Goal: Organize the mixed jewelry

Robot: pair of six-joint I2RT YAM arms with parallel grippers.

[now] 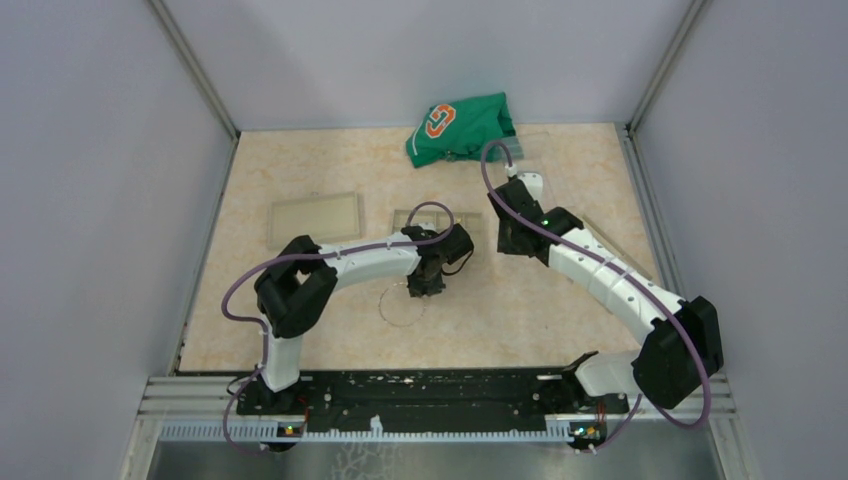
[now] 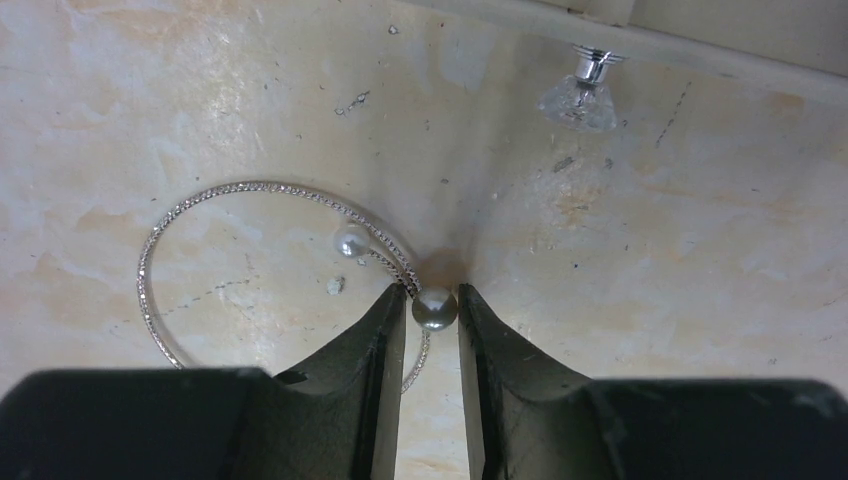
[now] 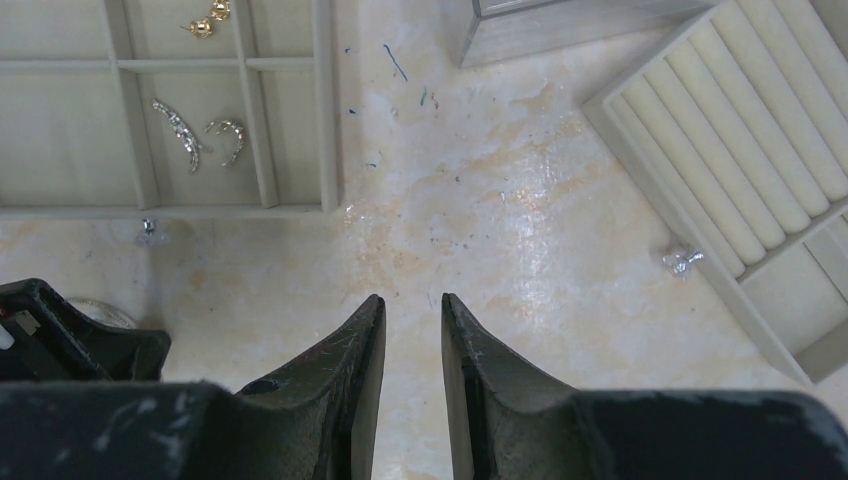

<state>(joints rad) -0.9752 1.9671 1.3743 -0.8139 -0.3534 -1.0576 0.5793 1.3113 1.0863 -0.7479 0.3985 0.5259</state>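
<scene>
The left gripper (image 2: 433, 292) stands low over the table (image 2: 650, 250), its jaws narrowly apart either side of the end pearl (image 2: 435, 309) of the wire hoop (image 2: 160, 225), which lies flat. Whether they actually pinch the pearl cannot be told. The loop spreads ahead and left of the jaws, so I judge a lift would hang from that one bead. The right gripper (image 3: 413, 300), jaws slightly apart and empty, hovers well apart, near the compartment tray (image 3: 325, 100).

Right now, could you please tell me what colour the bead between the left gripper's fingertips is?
The bead is pearly grey-white; the left wrist view shows it best.
</scene>
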